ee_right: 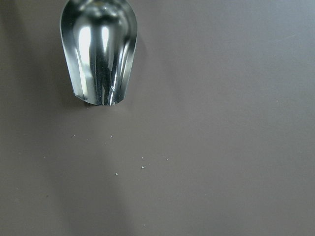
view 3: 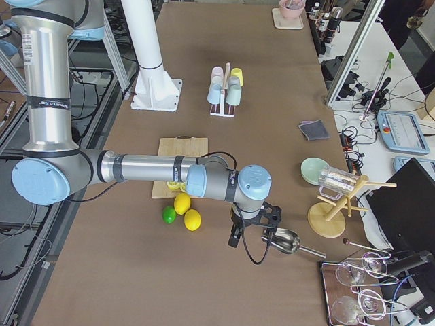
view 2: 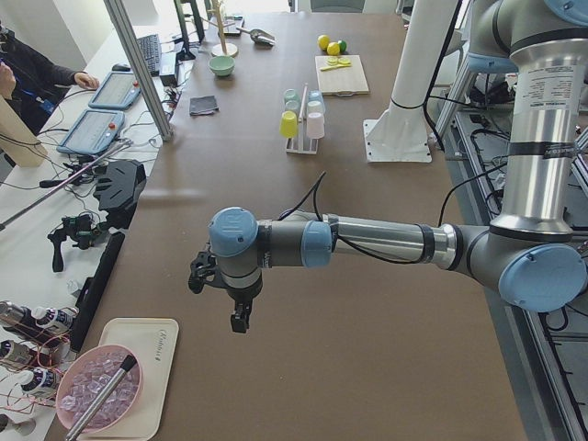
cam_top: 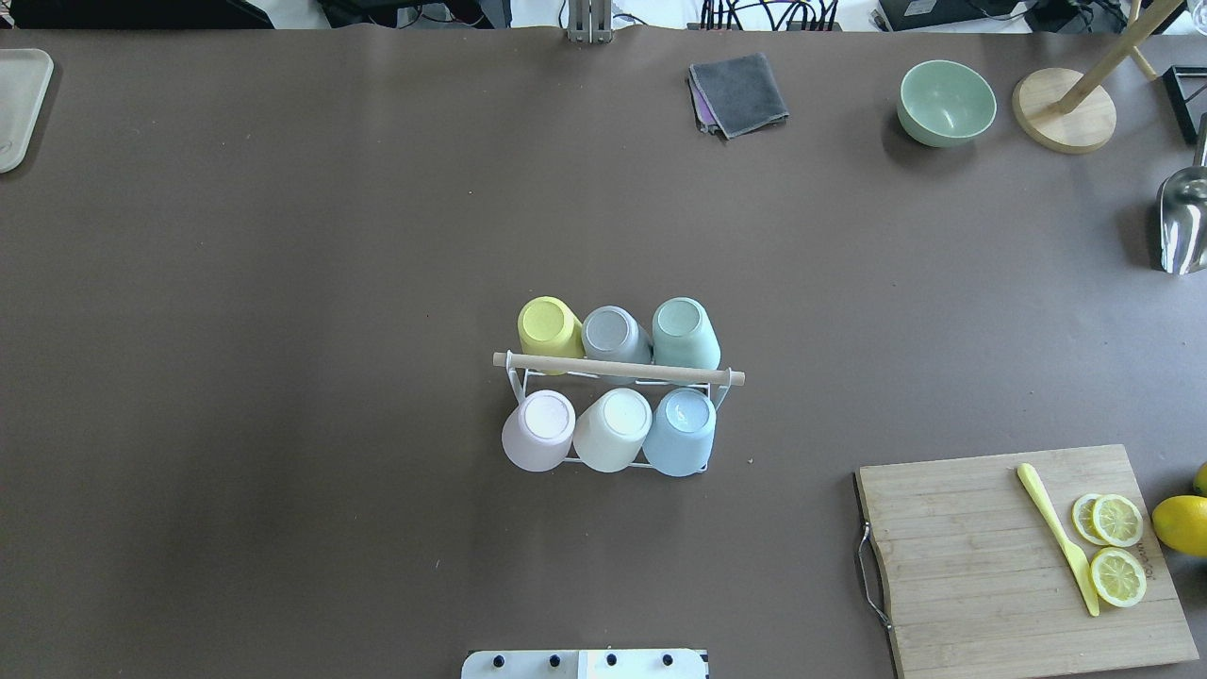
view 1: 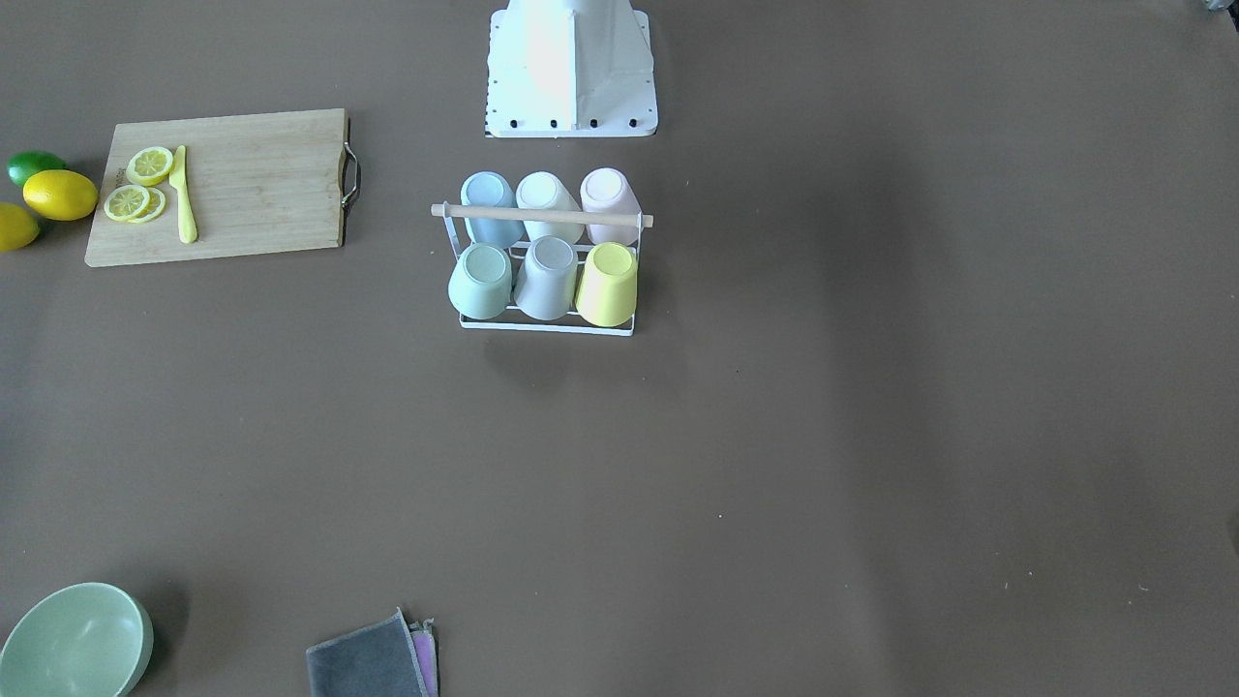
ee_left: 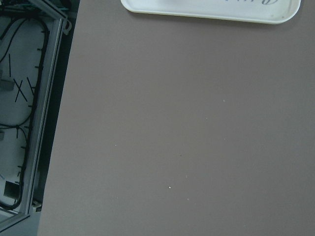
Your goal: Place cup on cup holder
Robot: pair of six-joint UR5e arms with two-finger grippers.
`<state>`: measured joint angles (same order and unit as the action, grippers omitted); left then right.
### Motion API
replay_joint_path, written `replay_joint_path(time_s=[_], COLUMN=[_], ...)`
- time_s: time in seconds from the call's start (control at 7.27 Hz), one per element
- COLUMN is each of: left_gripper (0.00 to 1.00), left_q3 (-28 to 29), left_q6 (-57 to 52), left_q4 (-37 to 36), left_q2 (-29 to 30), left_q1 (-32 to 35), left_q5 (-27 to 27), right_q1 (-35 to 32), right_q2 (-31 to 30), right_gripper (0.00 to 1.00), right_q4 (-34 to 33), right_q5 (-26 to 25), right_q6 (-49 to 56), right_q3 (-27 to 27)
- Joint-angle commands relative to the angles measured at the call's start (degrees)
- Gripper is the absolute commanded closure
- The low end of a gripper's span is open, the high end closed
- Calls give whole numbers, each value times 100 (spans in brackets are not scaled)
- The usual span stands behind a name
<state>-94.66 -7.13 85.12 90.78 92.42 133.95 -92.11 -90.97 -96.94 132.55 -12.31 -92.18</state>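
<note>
The cup holder [cam_top: 618, 369], a white wire rack with a wooden dowel bar on top, stands mid-table and also shows in the front view [view 1: 542, 215]. Several pastel cups sit upside down on its prongs in two rows, among them a yellow cup [cam_top: 549, 325], a pink cup [cam_top: 539, 429] and a blue cup [cam_top: 684, 431]. My left gripper [view 2: 241, 317] hangs over the table's far left end, near a white tray [ee_left: 211, 10]. My right gripper [view 3: 234, 238] hangs over the far right end beside a metal scoop [ee_right: 98, 54]. Both show only in side views; I cannot tell whether they are open.
A wooden cutting board [cam_top: 971, 566] with lemon slices and a yellow knife lies at the near right, whole lemons [cam_top: 1181, 523] beside it. A green bowl [cam_top: 946, 102], a grey cloth [cam_top: 740, 92] and a wooden mug tree base [cam_top: 1066, 108] sit along the far edge.
</note>
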Motion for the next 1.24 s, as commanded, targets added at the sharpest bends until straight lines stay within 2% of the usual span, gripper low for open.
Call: replay_joint_path(time_s=[0.0,1.1], left_gripper=[2,2], left_q3=[35,-114], left_q6=[274,273], left_q4=[285,154], left_q2=[-52,-105], left_q1=[-286,-268], left_q5=[44,44], right_q1=[0,0], right_q2=[0,9], right_gripper=[0,0], right_q4=[26,35], right_q5=[-1,8], right_q6=[0,9], right_q3=[-2,-29])
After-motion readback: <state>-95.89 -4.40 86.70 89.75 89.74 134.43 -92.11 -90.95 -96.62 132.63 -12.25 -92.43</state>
